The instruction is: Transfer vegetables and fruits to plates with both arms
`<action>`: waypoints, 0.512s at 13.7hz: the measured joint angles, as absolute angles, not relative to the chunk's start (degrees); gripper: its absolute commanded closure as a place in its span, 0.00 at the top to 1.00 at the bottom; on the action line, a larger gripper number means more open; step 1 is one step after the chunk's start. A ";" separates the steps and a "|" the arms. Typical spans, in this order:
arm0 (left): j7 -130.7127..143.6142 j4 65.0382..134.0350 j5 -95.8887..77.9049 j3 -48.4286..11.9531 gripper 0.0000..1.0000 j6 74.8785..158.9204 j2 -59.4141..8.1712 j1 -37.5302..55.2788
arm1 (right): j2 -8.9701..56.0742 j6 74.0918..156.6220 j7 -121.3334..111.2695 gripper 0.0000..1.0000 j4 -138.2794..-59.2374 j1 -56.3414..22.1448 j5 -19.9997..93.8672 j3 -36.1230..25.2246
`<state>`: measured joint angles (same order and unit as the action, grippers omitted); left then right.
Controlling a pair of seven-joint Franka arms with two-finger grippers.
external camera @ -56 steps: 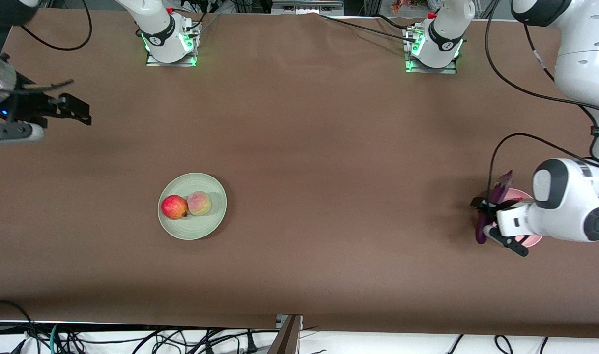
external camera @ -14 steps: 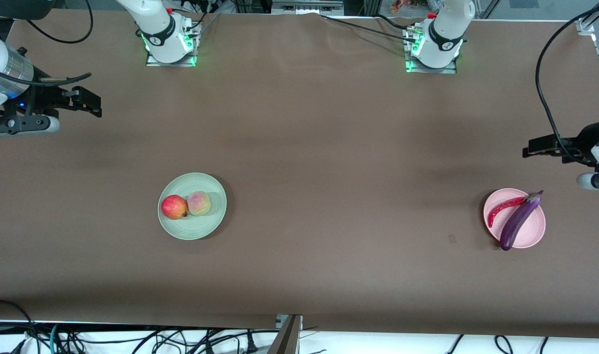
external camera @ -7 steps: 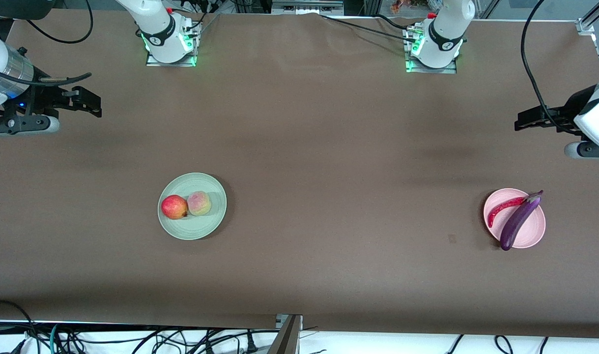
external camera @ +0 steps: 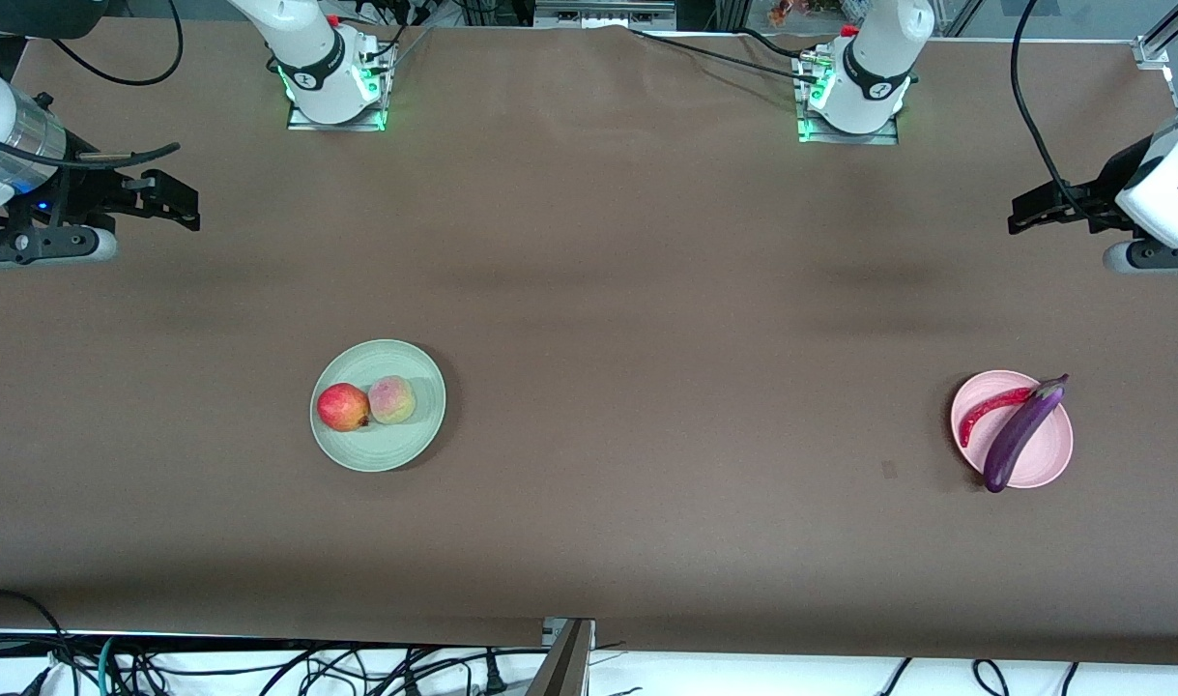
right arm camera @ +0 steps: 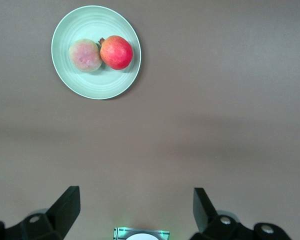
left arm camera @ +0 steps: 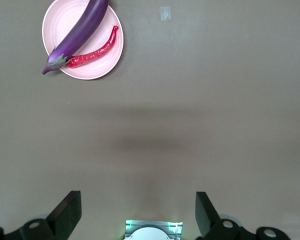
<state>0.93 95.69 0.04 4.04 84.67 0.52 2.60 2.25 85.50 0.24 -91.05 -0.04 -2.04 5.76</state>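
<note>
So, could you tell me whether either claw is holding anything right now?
Nothing is held: the left claw and right claw are both open and empty above bare table.

Left tool [external camera: 1026, 216] and right tool [external camera: 178, 203] both raised, seemingly level, fingers spread wide, empty.

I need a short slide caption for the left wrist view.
Open left gripper above bare table; purple eggplant and red chili lie on the pink plate.
</note>
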 measured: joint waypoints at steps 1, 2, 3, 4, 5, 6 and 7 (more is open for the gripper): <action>0.92 95.67 0.04 4.06 1.00 85.21 0.58 2.77 | 2.25 85.50 0.24 1.00 -91.05 -0.04 -2.04 5.76; 0.91 95.62 0.04 4.08 1.00 85.76 0.43 2.94 | 2.25 85.50 0.24 1.00 -91.05 -0.04 -2.04 5.76; 0.92 95.42 0.04 4.09 1.00 86.33 0.22 3.17 | 2.25 85.50 0.24 1.00 -91.05 -0.04 -2.04 5.76; 0.95 95.16 0.04 4.08 1.00 86.67 0.07 3.56 | 2.25 85.50 0.24 1.00 -91.05 -0.04 -2.04 5.76; 1.12 94.75 0.04 3.94 1.00 86.76 -0.03 4.07 | 2.25 85.50 0.24 1.00 -91.05 -0.04 -2.04 5.76; 1.76 94.19 0.04 3.55 1.00 86.77 -0.12 4.53 | 2.25 85.50 0.24 1.00 -91.05 -0.04 -2.04 5.76; 2.32 93.65 0.04 3.18 1.00 86.77 -0.24 5.01 | 2.25 85.50 0.24 1.00 -91.05 -0.04 -2.04 5.76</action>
